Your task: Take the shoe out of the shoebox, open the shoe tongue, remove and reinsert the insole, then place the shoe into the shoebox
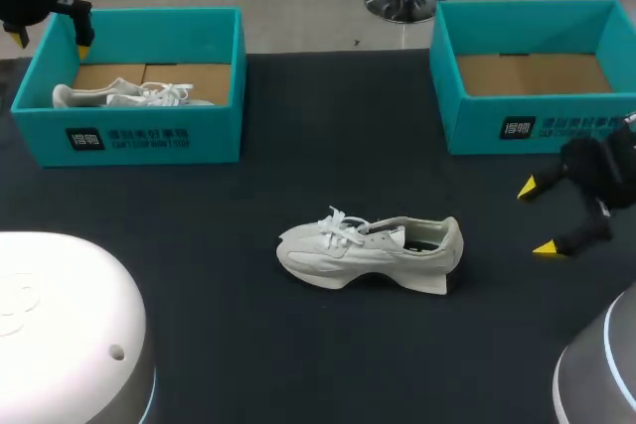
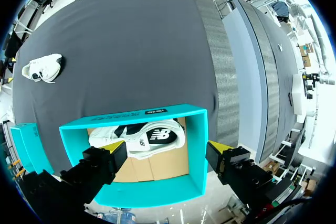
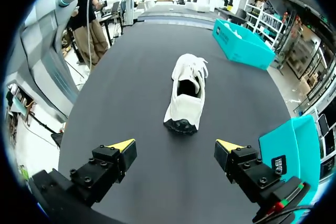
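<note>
A white shoe (image 1: 370, 250) lies on its sole in the middle of the dark table, toe to the left, tongue and laces up. My right gripper (image 1: 539, 217) hovers open to its right, and in the right wrist view the shoe (image 3: 186, 90) sits heel-first ahead of the open right gripper (image 3: 176, 145). A second white shoe (image 1: 129, 96) lies inside the left teal shoebox (image 1: 139, 136). My left gripper (image 1: 50, 44) hangs open above that box's far left corner. In the left wrist view the open left gripper (image 2: 164, 148) is over the boxed shoe (image 2: 139, 137).
A second teal shoebox (image 1: 537, 126) stands at the back right, showing only its cardboard floor. It sits just beside the right gripper, as the teal box (image 3: 294, 145) in the right wrist view. Bare dark table surrounds the middle shoe.
</note>
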Available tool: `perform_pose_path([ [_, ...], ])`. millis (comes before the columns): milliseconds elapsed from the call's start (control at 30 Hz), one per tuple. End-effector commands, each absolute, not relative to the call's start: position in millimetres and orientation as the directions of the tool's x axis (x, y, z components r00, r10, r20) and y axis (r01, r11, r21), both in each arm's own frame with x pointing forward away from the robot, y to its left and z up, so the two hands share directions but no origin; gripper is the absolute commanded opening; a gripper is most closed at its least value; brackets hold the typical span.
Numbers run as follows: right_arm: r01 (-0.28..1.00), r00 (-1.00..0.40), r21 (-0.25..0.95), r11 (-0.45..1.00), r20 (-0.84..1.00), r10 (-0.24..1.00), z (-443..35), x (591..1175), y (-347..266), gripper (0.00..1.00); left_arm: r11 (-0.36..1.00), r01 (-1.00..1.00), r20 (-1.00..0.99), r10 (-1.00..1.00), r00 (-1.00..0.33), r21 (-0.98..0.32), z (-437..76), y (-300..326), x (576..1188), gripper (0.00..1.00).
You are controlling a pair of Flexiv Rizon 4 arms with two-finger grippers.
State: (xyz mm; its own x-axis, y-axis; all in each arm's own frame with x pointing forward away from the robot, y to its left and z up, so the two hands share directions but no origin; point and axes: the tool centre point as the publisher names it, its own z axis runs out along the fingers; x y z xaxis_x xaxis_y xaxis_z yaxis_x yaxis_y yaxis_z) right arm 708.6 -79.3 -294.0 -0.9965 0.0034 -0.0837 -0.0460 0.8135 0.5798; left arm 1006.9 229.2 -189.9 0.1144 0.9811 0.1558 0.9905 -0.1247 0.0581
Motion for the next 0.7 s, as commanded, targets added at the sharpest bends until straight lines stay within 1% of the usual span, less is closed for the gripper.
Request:
perform_pose_path([
  [33,-0.056,-0.995,0.7,0.712,-0.1,0.02,-306,705,-90,1.0,-0.125,0.99,0.157,0.981,0.115,0.06,-189,230,1006,1.0],
  [133,-0.044,-0.995,0.741,0.67,-0.092,0.037,-314,708,-92,1.0,-0.125,0.99,0.157,0.981,0.115,0.06,-189,230,1006,1.0],
  [167,-0.059,-0.994,0.755,0.653,-0.103,0.03,-316,710,-91,1.0,-0.125,0.99,0.157,0.981,0.115,0.06,-189,230,1006,1.0],
  [233,-0.034,-0.997,0.759,0.65,-0.073,0.032,-321,712,-88,1.0,-0.125,0.99,0.157,0.981,0.115,0.06,-189,230,1006,1.0],
  [300,-0.047,-0.995,0.796,0.604,-0.089,0.04,-325,714,-83,1.0,-0.125,0.99,0.157,0.981,0.115,0.06,-189,230,1006,1.0],
  [400,-0.042,-0.995,0.82,0.571,-0.087,0.051,-330,716,-77,1.0,-0.125,0.99,0.157,0.981,0.115,0.06,-189,230,1006,1.0],
  [533,-0.019,-0.996,0.83,0.557,-0.064,0.062,-336,717,-70,1.0,-0.125,0.99,0.157,0.981,0.115,0.06,-189,230,1006,1.0],
  [700,0.0,-0.999,0.834,0.552,-0.026,0.04,-342,721,-65,1.0,-0.125,0.99,0.157,0.981,0.115,0.06,-189,230,1006,1.0],
])
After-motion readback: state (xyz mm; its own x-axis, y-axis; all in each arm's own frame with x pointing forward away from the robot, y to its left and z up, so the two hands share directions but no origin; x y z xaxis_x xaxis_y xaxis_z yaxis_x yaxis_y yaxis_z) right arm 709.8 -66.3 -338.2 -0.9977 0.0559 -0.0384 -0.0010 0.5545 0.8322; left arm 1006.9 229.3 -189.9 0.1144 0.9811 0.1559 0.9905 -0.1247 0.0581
